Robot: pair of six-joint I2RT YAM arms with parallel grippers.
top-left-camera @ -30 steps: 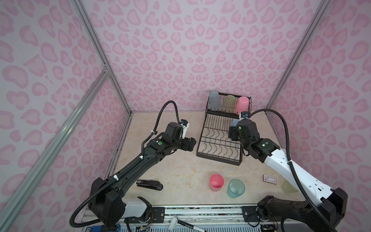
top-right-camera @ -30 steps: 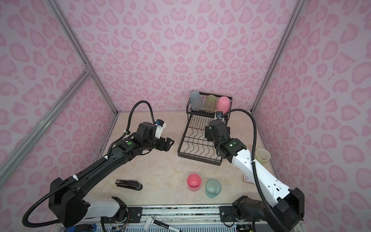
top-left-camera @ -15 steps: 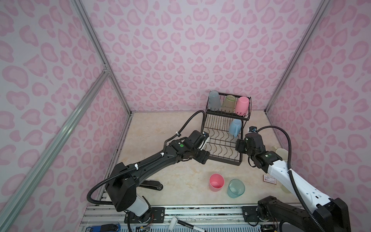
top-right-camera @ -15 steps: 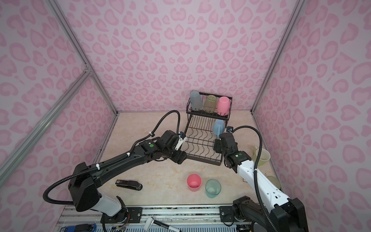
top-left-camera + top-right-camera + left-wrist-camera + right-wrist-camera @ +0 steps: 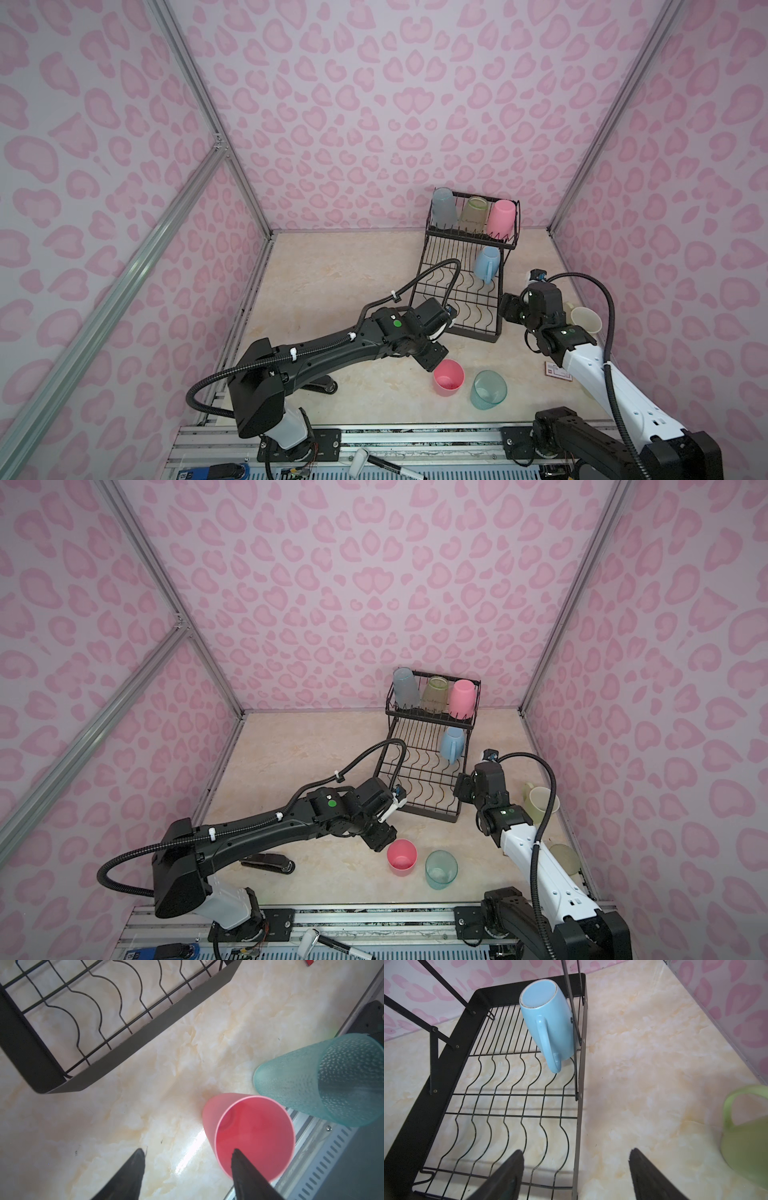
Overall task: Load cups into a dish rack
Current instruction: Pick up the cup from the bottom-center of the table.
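While the left pincer (image 5: 188, 1152) gapes wide, the pink tumbler's (image 5: 255, 1132) rim lies beneath one jaw.

Both top views look down from high above the near edge of the worktop (image 5: 332, 270) toward the far wall, with the dish rack (image 5: 465, 286) right of centre. The left wrist camera looks steeply down, close over the pink tumbler (image 5: 249, 1132) and the rack's near corner. The right wrist camera looks along the rack toward the light blue mug (image 5: 558, 1022). All four views share the rack's lower grid.
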